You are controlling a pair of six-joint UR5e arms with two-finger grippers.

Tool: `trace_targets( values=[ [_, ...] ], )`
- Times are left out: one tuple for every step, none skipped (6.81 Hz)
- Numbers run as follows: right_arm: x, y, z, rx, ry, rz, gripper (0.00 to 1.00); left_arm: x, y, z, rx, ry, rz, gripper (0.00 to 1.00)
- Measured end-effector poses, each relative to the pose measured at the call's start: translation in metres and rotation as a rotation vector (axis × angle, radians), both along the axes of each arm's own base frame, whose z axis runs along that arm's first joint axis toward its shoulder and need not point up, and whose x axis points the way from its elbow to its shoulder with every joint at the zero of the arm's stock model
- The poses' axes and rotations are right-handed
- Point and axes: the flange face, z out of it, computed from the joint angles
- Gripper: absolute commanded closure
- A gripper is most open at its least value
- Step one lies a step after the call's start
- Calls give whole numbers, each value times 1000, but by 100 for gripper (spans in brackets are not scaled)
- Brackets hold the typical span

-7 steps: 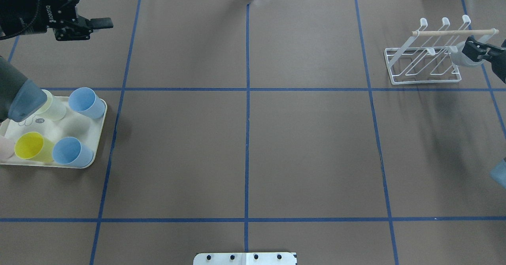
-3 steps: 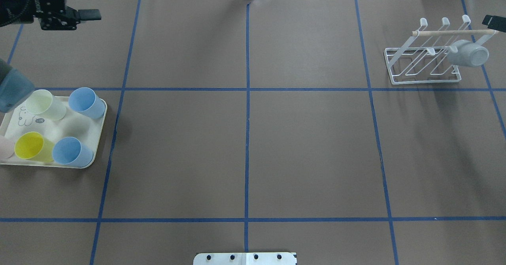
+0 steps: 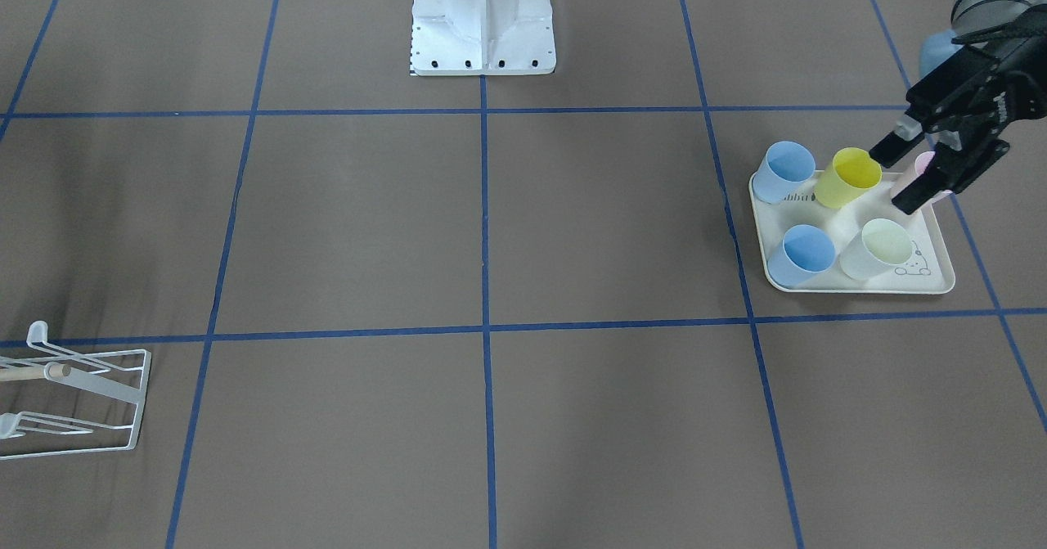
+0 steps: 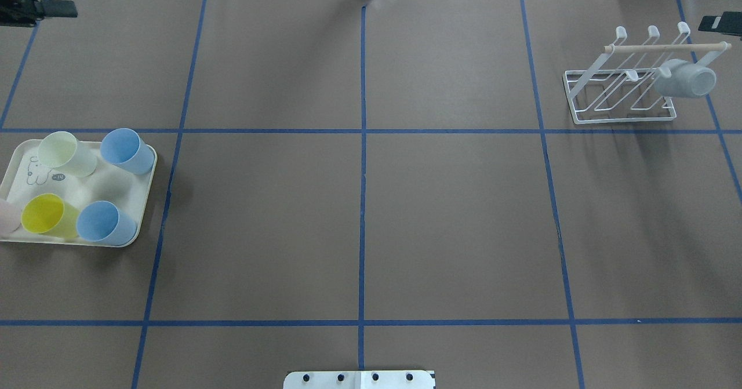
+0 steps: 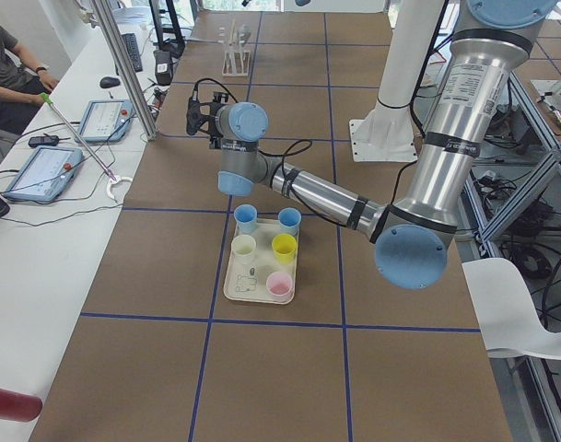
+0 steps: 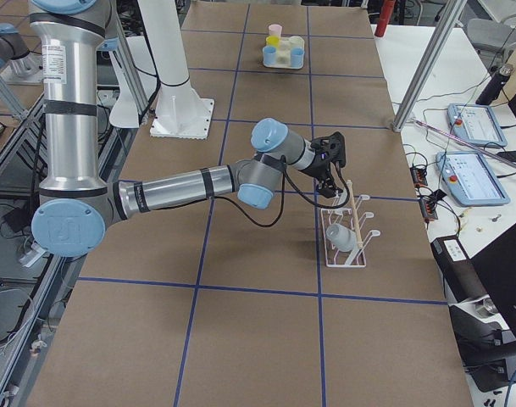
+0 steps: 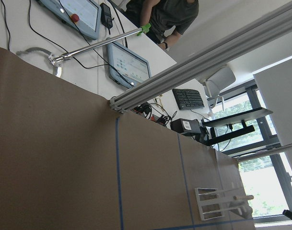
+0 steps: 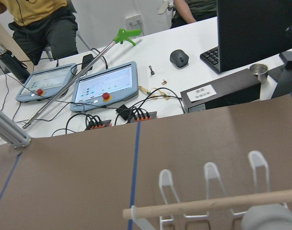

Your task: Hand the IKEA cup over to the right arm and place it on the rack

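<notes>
Looking from the operators' side, the black 2-finger left gripper (image 3: 900, 175) hangs above the cream rabbit-print tray (image 3: 932, 276). Its jaws are spread wide with nothing between them. 5 coloured plastic cups (image 3: 856, 177) stand on that tray. The small white wire-frame rack (image 3: 141, 402) sits at the lower left corner, half cut off.

From overhead, the pale grey plastic cup (image 4: 687, 80) hangs tilted on a prong at the rack's right end, just beside the light wooden dowel (image 4: 666, 47). The right gripper (image 4: 722, 24) shows only 1 black finger at the edge, apart from the cup, so I cannot tell how wide it stands.

From the table's right end, that gripper hovers just above the rack, with the cup on its prong below.

Its wrist camera shows the dowel and the cup's grey base at the bottom edge.
</notes>
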Motion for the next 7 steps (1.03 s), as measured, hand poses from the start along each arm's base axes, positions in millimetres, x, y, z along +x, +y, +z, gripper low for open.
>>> trace_targets(
  values=[
    [-8, -6, -20, -29, -88, -26, 0, -10, 0, 18, 20, -92, -16, 0],
    [-17, -13, -44, -67, -186, -40, 0, -14, 2, 43, 35, -189, -17, 0],
    [-30, -19, -70, -108, -281, -49, 0, -15, 14, 80, 58, -294, 1, 0],
    [-46, -22, -88, -141, -345, -64, 0, -16, 31, 116, 85, -380, 31, 0],
    [-60, -22, -97, -158, -376, -80, 0, -14, 48, 146, 104, -450, 61, 0],
    [-70, -21, -102, -164, -386, -90, 0, -10, 58, 162, 110, -515, 80, 0],
    [-76, -21, -106, -162, -391, -97, 0, -7, 60, 166, 117, -608, 91, 0]
  ],
)
